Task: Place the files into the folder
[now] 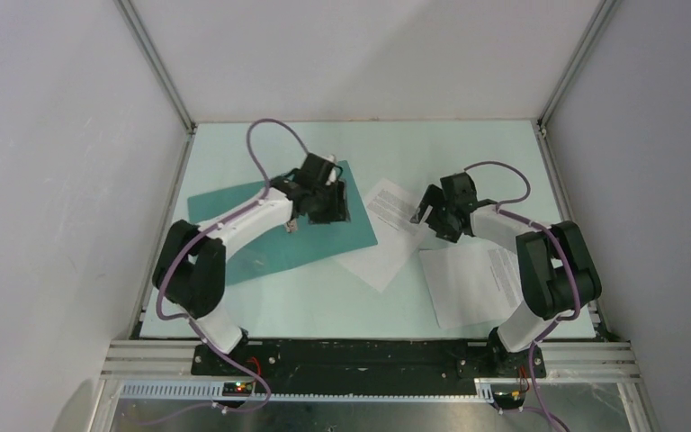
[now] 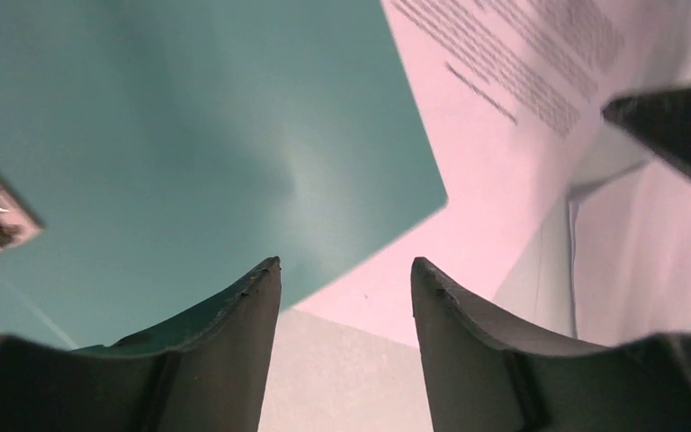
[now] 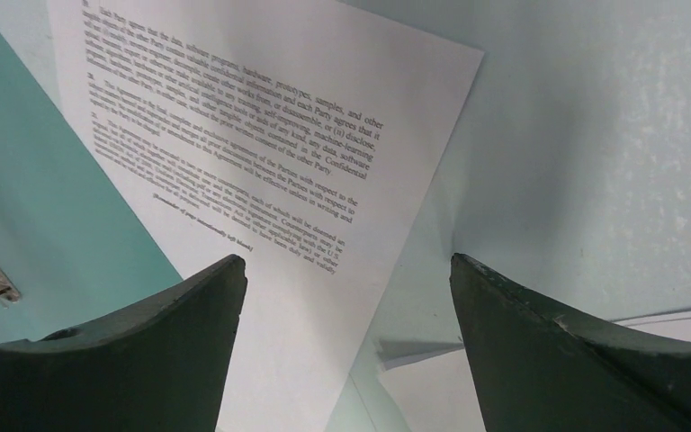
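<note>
Two sheets (image 1: 472,283) lie right of the folder (image 1: 261,238); the middle sheet (image 1: 387,247) touches its edge, below the wide-open right gripper (image 1: 427,216). Left gripper (image 1: 324,202) hovers over the folder's right side, jaws apart, empty.

A pale mint desk (image 1: 369,144) sits inside a white booth, with a back panel (image 1: 360,54) along its far edge and side panels (image 1: 54,180) along its left and right edges. Aluminium struts (image 1: 157,67) rise from both far corners. Along the near edge lie a black mounting plate (image 1: 369,355) and an aluminium rail (image 1: 144,364)
</note>
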You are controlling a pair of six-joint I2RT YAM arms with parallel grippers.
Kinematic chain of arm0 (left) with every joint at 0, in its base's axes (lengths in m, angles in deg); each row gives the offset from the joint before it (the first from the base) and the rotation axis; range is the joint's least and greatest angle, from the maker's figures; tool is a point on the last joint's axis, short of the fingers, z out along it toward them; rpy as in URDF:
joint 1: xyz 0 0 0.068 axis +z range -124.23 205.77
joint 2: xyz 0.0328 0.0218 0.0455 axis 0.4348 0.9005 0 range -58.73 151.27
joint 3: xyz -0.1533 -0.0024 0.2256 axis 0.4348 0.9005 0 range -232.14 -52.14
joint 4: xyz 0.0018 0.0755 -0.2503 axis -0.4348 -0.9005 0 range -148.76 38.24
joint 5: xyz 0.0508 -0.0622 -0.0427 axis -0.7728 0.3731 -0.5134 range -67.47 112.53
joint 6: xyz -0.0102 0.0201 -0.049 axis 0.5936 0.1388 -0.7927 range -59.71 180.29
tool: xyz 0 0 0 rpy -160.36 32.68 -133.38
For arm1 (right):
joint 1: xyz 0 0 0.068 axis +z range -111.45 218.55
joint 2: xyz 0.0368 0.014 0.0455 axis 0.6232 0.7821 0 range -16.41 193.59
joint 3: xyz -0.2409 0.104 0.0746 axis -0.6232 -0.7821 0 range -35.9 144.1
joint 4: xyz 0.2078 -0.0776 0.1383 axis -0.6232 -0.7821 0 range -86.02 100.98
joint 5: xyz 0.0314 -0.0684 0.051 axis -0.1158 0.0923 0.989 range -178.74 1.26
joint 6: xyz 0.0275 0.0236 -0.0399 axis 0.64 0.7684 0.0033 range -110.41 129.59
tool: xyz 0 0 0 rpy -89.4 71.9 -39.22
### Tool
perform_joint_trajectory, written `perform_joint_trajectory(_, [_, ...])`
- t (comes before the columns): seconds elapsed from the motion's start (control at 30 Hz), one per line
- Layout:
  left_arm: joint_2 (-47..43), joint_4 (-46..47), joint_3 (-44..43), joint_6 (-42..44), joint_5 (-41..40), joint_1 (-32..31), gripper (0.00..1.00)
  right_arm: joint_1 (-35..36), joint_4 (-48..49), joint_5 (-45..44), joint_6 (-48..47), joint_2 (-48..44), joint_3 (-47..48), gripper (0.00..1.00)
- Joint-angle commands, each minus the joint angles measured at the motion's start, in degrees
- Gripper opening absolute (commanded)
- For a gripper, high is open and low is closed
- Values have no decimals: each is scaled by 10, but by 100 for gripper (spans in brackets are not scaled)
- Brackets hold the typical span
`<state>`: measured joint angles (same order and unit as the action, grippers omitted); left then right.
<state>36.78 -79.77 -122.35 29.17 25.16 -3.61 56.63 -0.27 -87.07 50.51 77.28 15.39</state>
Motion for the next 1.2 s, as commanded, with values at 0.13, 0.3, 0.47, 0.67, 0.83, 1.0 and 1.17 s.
perform_joint_trajectory(0.13, [112, -1, -160, 32, -70, -43, 59, -17, 56, 15, 46, -7, -26, 89])
perform_joint_trajectory(0.3, [267, -36, -362, 40, 9, -5, 58, -19, 77, 24, 62, 0, -35, 90])
perform_joint_trajectory(0.47, [370, -48, -455, 18, 47, 14, 57, -25, 92, 24, 72, 4, -43, 91])
perform_joint_trajectory(0.67, [404, -49, -457, 4, 52, 4, 57, -28, 82, 14, 91, 7, -46, 92])
perform_joint_trajectory(0.83, [420, -50, -456, 0, 44, -11, 57, -28, 80, -13, 107, -11, -70, 93])
perform_joint_trajectory(1.0, [424, -56, -452, -18, 41, -23, 55, -29, 90, -9, 118, -3, -78, 93])
perform_joint_trajectory(1.17, [426, -80, -455, -62, 36, -24, 55, -29, 106, 11, 127, 16, -78, 94])
